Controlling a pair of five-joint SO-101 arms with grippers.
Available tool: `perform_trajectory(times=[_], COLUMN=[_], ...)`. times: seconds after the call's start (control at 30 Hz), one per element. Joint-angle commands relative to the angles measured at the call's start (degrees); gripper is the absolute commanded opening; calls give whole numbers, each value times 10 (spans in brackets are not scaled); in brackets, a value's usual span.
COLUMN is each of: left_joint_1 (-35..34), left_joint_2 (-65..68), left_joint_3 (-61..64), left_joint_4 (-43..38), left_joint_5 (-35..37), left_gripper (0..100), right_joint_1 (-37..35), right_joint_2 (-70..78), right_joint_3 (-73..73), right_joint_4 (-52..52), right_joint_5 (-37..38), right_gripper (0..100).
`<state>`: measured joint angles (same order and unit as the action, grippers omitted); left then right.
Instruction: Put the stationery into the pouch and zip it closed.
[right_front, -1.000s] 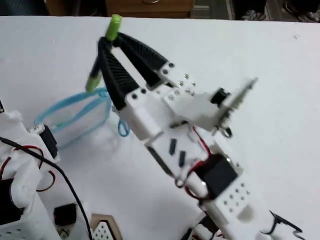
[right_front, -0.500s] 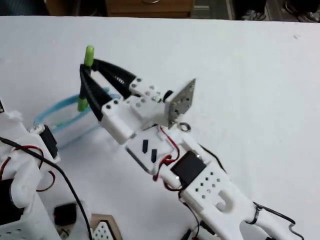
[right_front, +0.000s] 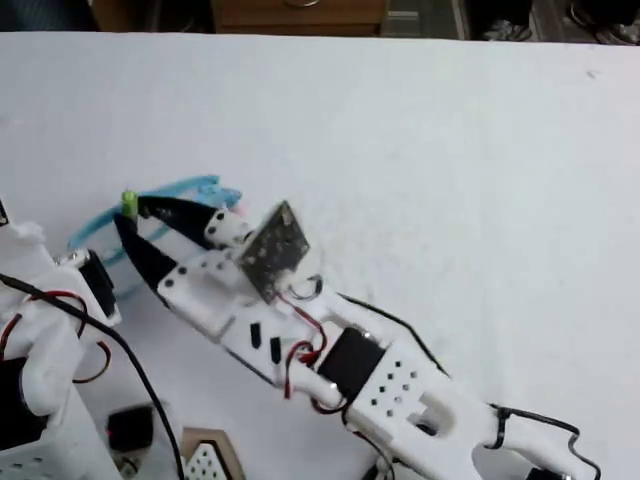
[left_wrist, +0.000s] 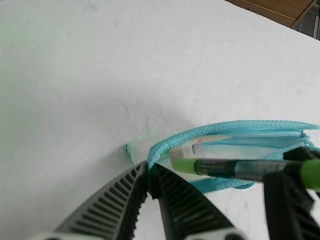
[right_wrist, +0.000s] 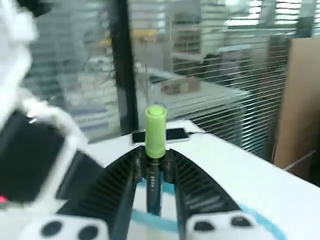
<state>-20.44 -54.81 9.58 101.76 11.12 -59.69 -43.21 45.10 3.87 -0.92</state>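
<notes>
**Green pen held at the pouch mouth**

The right claw (right_wrist: 152, 154) grips a green pen (right_wrist: 155, 131) between its jaws, over the blue-rimmed pouch (right_front: 188, 187) at 9 o'clock on the white worktop (right_front: 450, 150). The left claw (left_wrist: 149, 172) is pinched onto the pouch's zip rim, with the pen's tip close beside it.

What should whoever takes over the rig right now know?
Grippers: left gripper is shut on the rim of the pouch, at one end of its open mouth. The right gripper is shut on the green pen, with the pen's tip at the pouch mouth.
Done: pen picked up and brought to the pouch.
Left: release the pen inside, then zip the pouch closed.
</notes>
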Motion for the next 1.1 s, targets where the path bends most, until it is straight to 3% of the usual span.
perform_trajectory(times=[0.0,0.13,0.4,0.53,0.67,1.07], left_joint_1=[-4,-4,-4,-4,-4,-4], left_joint_2=[6,6,6,6,6,6], left_joint_3=[0,0,0,0,0,0], left_joint_4=[-10,-10,-11,-11,-11,-11], left_joint_5=[-3,-3,-3,-3,-3,-3], left_gripper=[24,24,24,24,24,24], right_joint_1=[2,4,29,25,26,30], right_joint_2=[-1,-7,-7,-3,-2,-4], right_joint_3=[-6,-10,-52,-68,-82,-106], right_joint_4=[37,66,71,71,67,71], right_joint_5=[9,8,6,7,8,8], right_gripper=[159,270,265,203,18,15])
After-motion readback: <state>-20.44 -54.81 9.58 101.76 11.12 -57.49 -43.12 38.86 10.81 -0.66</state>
